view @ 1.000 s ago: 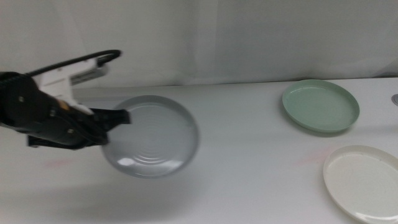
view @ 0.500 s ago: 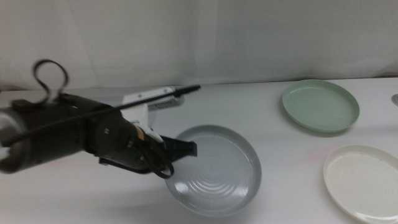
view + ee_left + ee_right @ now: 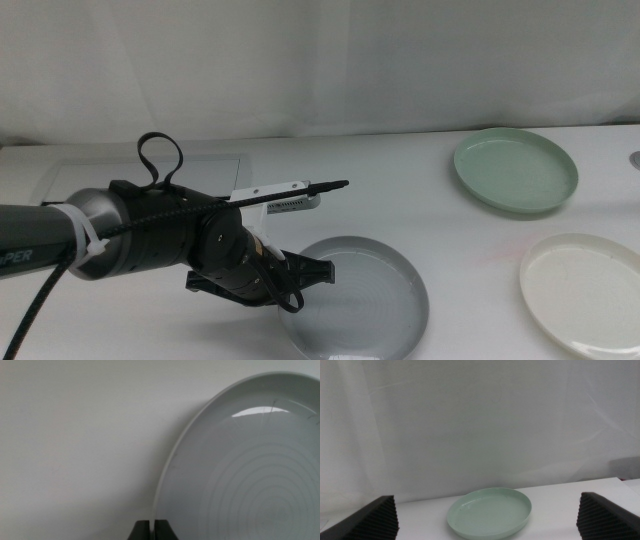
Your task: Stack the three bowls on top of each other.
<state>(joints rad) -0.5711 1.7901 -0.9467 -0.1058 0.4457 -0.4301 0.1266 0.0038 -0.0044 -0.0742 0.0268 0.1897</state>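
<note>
My left gripper (image 3: 303,274) is shut on the left rim of the grey bowl (image 3: 365,297), which is low over the table's front middle. In the left wrist view the two dark jaws of the left gripper (image 3: 152,526) meet on the edge of the grey bowl (image 3: 250,470). The pale mint green bowl (image 3: 515,170) rests at the back right. A speckled off-white bowl (image 3: 588,292) lies at the front right. My right gripper (image 3: 487,510) is open, out of the middle view, and faces the green bowl (image 3: 490,512) from a distance.
A flat white rectangular panel (image 3: 140,172) lies at the back left, behind the left arm. A white curtain (image 3: 320,60) closes off the back. A small dark object (image 3: 635,158) shows at the right edge.
The left arm has carried the grey bowl from the left side rightward and toward the front of the table, and lower. The green and off-white bowls have not moved.
</note>
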